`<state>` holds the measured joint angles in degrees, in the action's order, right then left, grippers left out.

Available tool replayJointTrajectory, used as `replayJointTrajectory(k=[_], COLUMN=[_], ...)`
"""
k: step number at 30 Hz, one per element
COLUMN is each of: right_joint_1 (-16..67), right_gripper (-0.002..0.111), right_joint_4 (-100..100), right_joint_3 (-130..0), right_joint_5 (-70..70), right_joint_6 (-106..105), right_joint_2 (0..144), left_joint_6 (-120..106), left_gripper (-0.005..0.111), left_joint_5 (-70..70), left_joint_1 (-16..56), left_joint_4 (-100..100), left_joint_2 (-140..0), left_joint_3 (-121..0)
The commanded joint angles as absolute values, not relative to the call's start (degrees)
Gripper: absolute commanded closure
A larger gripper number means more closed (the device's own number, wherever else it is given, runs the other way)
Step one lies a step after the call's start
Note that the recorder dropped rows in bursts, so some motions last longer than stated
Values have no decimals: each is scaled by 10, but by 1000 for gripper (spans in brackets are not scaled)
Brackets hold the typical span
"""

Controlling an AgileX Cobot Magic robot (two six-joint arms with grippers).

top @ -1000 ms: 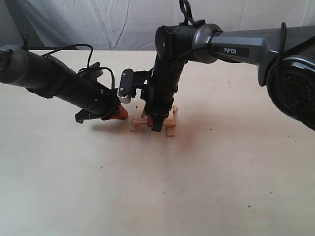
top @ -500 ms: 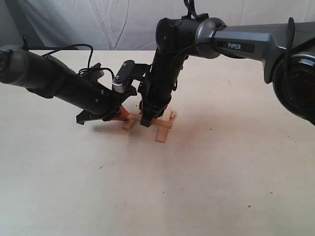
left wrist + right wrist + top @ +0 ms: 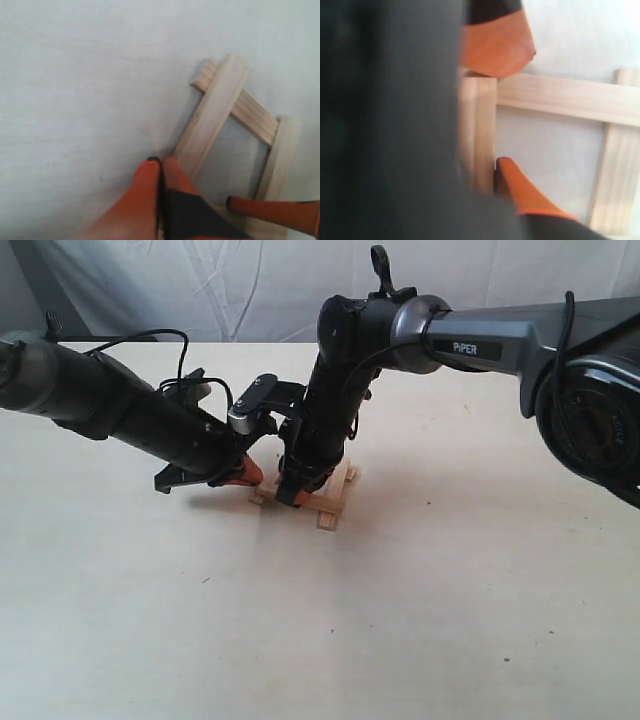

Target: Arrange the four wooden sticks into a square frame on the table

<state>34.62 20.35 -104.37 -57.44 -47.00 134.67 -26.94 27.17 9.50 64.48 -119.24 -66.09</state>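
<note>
Four pale wooden sticks lie as a small square frame (image 3: pixel 330 498) with overlapping corners on the cream table (image 3: pixel 450 590). My right gripper (image 3: pixel 293 495) comes down onto the frame's near-left side. In the right wrist view it (image 3: pixel 479 165) is shut on one stick (image 3: pixel 479 115), with an orange finger (image 3: pixel 512 185) pressed on the stick's inner side and the other finger a dark blur. My left gripper (image 3: pixel 161 162) is shut with nothing in it, its tips touching the end of that same side stick (image 3: pixel 212 115). A cross stick (image 3: pixel 250 112) and the far side stick (image 3: pixel 281 155) show beyond.
The two arms crowd together over the frame; the left arm (image 3: pixel 120 405) slants in low from the left, the right arm (image 3: pixel 480 335) reaches in from the upper right. A white cloth backdrop (image 3: pixel 200 285) hangs behind the table's far edge.
The frame has turned and slid a little to the left with my right gripper, which has swung with it. The left arm has hardly moved.
</note>
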Motion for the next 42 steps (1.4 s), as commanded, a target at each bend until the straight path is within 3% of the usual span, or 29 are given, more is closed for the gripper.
replayJointTrajectory(k=[1, 4, 10, 13, 14, 15, 25, 42], right_joint_1=[345, 345, 301, 271, 260, 257, 264, 288], right_gripper=[62, 58, 61, 83, 99, 108, 108, 108], right_joint_4=[208, 212, 193, 181, 174, 174, 164, 169], right_joint_3=[-1042, -1043, -1043, -1042, -1034, -1026, -946, -943], right_joint_5=[-567, -568, -643, -669, -679, -678, -604, -516], right_joint_6=[-462, -451, -374, -286, -242, -225, -129, -120], right_joint_2=[1348, 1340, 1277, 1277, 1280, 1280, 1283, 1285], left_joint_6=[-270, -270, -270, -270, -270, -270, -257, -257], left_gripper=[106, 106, 106, 106, 106, 106, 106, 106], left_joint_5=[275, 275, 274, 275, 282, 284, 285, 288], left_joint_1=[98, 98, 93, 87, 87, 87, 87, 87], left_joint_4=[644, 641, 633, 633, 633, 633, 634, 635], left_joint_2=[-1193, -1193, -1193, -1193, -1193, -1193, -1193, -1193], left_joint_3=[-660, -660, -660, -660, -660, -660, -660, -660])
